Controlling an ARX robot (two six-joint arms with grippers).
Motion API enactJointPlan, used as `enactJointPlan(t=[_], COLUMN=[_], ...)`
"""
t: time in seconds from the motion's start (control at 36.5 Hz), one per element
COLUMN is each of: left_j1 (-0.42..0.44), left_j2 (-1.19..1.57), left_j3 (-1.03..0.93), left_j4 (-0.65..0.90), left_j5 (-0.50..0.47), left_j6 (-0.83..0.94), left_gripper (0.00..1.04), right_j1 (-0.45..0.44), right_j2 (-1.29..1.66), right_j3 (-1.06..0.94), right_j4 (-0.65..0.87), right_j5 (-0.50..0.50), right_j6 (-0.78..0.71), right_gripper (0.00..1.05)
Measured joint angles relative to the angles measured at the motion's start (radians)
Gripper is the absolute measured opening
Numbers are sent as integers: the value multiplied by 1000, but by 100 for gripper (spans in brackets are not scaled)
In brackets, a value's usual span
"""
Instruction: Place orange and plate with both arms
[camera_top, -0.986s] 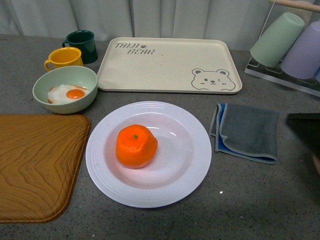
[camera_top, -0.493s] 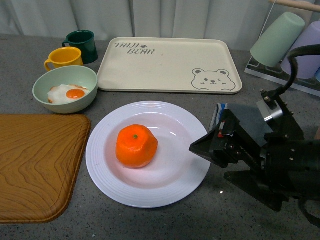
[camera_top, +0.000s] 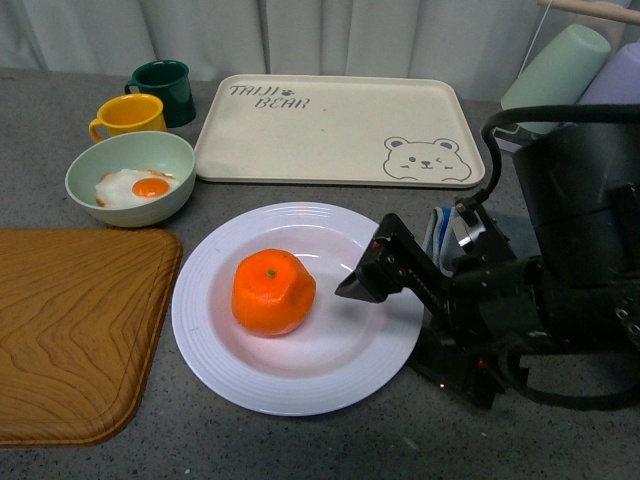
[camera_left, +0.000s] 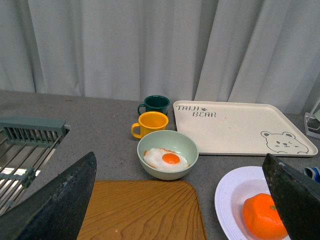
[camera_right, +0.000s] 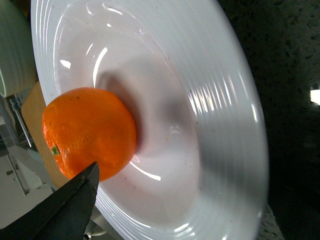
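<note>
The orange (camera_top: 272, 292) lies left of centre in the white ribbed plate (camera_top: 215, 345) in the middle of the table. My right gripper (camera_top: 366, 280) is open, its tips low on either side of the plate's right rim, a little right of the orange and apart from it. In the right wrist view the orange (camera_right: 87, 132) sits in the plate (camera_right: 215, 125), with one dark finger (camera_right: 65, 205) just short of it. My left gripper (camera_left: 178, 165) is open and empty, held high. Past its fingers show the orange (camera_left: 262, 216) and the plate (camera_left: 229, 195). The left gripper is outside the front view.
A wooden board (camera_top: 70, 330) lies left of the plate. Behind it are a green bowl with a fried egg (camera_top: 130, 178), a yellow mug (camera_top: 128, 115) and a dark green mug (camera_top: 165, 90). The cream bear tray (camera_top: 335, 130) lies behind the plate. My right arm covers most of a grey cloth (camera_top: 440, 235).
My right arm has come in from the right and moved left over the cloth to the plate's right side. Orange and plate have not moved.
</note>
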Motion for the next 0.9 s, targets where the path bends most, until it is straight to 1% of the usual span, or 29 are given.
enactJointPlan(t=[0.03,0.05,0.16,0.27,0.36,0.41,0.49,0.58,0.71,0.74,0.9], left_j1=[0,0,0,0,0,0,0,0,0,0,0], left_j2=[0,0,0,0,0,0,0,0,0,0,0], left_j3=[0,0,0,0,0,0,0,0,0,0,0], left_j4=[0,0,0,0,0,0,0,0,0,0,0], left_j5=[0,0,0,0,0,0,0,0,0,0,0], left_j6=[0,0,0,0,0,0,0,0,0,0,0], left_gripper=[98,98,98,98,98,98,98,98,98,98,98], right_j1=[6,12,23,14,-2,-9,-16,-26,-37,-37,-40], right_j2=[5,13,29,39,39,37,27,-3,-68,-78,-124], right_j3=[21,42,108,145,149,146,138,114,30,18,-80], right_j4=[-22,-48,-176,-299,-356,-364,-363,-328,-181,-158,-2], right_j5=[9,21,55,74,79,72,55,37,-13,-10,-13], right_j6=[15,29,62,54,43,32,19,9,8,7,24], right_gripper=[93,88,67,45,28,22,18,14,6,5,4])
